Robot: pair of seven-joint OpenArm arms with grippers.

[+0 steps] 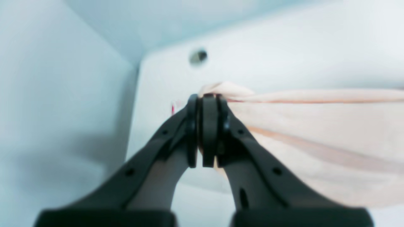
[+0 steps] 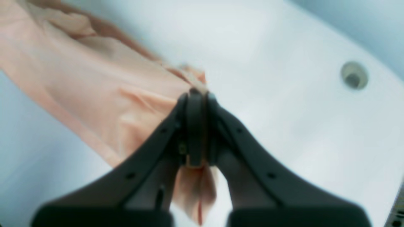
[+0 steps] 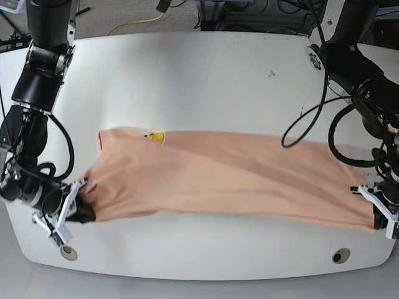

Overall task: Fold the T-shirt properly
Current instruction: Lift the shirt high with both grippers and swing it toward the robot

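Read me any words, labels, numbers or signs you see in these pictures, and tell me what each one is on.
No readable text in any view.
T-shirt: only a small yellow print near its upper edge; a picture, too small to make out any letters.
Table: bare white, a few dark specks, no lettering.
Both wrist views are blurred; no marking shows on the grippers or cloth.

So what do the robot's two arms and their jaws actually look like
Both arms are black, built of chunky cylindrical segments. The left arm has black cables looping loosely beside it; the right arm has a cable curving along its forearm. Each wrist carries white bracket pieces. Up close, the left gripper and right gripper are matte black, with curved, tapering jaws dotted with small holes.
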